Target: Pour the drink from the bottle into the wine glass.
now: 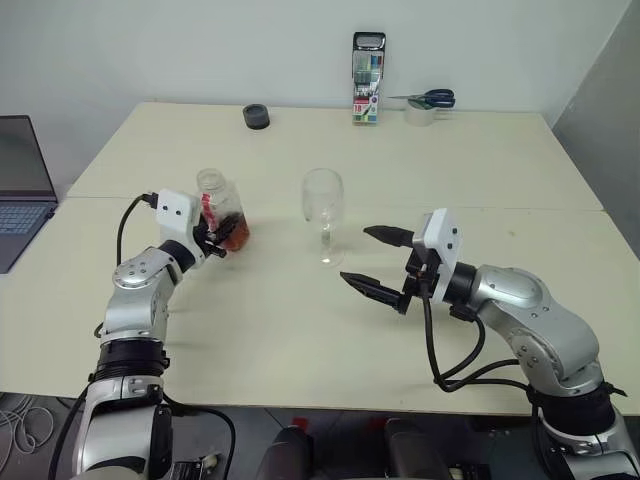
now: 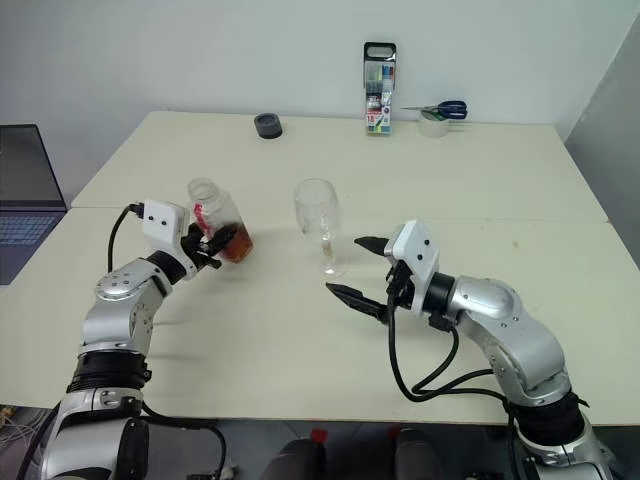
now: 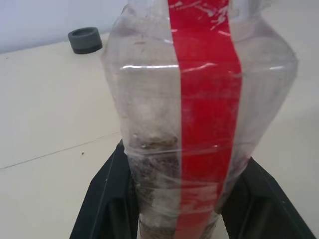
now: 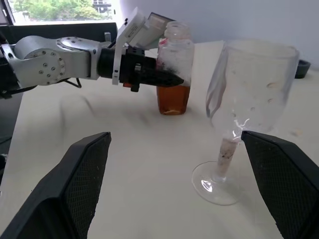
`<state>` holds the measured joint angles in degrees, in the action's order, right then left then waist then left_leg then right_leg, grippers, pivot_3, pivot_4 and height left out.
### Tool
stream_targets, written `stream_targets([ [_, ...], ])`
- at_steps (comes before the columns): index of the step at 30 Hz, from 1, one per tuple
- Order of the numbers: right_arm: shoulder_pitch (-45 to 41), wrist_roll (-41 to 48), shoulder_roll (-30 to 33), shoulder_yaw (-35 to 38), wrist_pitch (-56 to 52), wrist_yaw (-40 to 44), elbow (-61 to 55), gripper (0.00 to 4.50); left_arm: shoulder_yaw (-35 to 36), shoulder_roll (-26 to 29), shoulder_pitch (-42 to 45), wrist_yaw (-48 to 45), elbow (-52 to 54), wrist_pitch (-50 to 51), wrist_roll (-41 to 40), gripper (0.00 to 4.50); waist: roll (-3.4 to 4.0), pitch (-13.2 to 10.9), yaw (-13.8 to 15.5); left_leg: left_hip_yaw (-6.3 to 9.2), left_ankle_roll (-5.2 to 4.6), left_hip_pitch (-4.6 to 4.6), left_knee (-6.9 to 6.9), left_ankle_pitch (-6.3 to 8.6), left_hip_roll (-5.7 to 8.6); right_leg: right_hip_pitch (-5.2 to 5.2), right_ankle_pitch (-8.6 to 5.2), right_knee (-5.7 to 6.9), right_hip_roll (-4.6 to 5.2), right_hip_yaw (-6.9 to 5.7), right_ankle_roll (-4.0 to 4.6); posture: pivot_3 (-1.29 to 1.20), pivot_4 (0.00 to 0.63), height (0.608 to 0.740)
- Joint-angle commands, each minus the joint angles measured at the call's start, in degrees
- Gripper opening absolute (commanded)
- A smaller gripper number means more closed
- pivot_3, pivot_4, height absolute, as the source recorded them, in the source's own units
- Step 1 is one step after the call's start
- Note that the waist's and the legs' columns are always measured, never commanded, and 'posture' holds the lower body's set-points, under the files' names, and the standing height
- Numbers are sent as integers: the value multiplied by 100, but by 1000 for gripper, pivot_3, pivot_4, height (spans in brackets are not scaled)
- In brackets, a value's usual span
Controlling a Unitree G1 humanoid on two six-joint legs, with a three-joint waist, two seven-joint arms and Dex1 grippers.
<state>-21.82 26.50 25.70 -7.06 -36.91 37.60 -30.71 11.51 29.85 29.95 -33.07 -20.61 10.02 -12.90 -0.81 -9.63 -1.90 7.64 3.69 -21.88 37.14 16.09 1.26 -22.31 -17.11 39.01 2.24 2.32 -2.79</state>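
Observation:
The clear bottle [image 1: 222, 205] with a red label strip stands about upright at the table's left, its neck uncapped. The reddish-brown drink [image 1: 236, 233] fills its lower part. My left gripper [image 1: 215, 240] is shut on the bottle's lower body, one black finger [image 3: 107, 199] on each side. I cannot tell whether its base touches the table. The empty wine glass [image 1: 323, 205] stands upright at the middle, to the right of the bottle. My right gripper [image 1: 355, 254] hovers open just right of the glass's stem, pointing at it and holding nothing. The right wrist view shows the glass [image 4: 251, 74] and the bottle [image 4: 175, 64].
At the table's far edge stand an upright marker pack [image 1: 368, 78], blue-handled scissors [image 1: 432, 98] on a tape roll [image 1: 420, 115], and a small black round object [image 1: 256, 116]. A laptop [image 1: 20, 190] sits off the table's left side.

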Motion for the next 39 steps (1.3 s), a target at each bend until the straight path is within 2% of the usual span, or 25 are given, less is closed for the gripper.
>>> stream_targets([
  [1, -127, 248, -110, 381, 4, -225, -287, 4500, -111, 26, 224, 83, 765, -172, 74, 1687, 0, 0, 1, 0, 1, 0, 0, -1, 0, 0, 0, 0, 0, 0, 0, 0, 150, 740],
  [5, -126, 378, -110, 564, -107, -391, -340, 4500, -461, 140, 571, 174, 882, -655, 590, 1687, 0, 0, 6, -1, 1, -1, 0, -1, 3, 1, 0, -1, 0, 1, 0, 0, 150, 740],
  [11, -217, 400, -201, 586, -133, -630, -312, 4500, -868, 270, 1113, 389, 523, -1433, 1335, 1687, 0, 0, -11, -6, 2, 1, -4, -1, 2, -1, 0, 0, -1, 3, 0, 0, 150, 740],
  [29, -454, 237, -285, 506, -139, -866, 29, 4500, -1837, 647, 2094, 1419, -1352, -4168, 3257, 1687, 0, 0, -8, -11, 0, -3, -4, -1, 8, -2, 0, 1, -1, 0, 0, 0, 150, 740],
  [39, -466, 148, -304, 462, -155, -919, 78, 4500, -2082, 778, 2615, 2154, -2311, -4794, 3908, 1687, 0, 0, -34, -15, -14, -5, -4, 6, 9, -4, 0, 4, -2, -1, 0, 0, 150, 740],
])
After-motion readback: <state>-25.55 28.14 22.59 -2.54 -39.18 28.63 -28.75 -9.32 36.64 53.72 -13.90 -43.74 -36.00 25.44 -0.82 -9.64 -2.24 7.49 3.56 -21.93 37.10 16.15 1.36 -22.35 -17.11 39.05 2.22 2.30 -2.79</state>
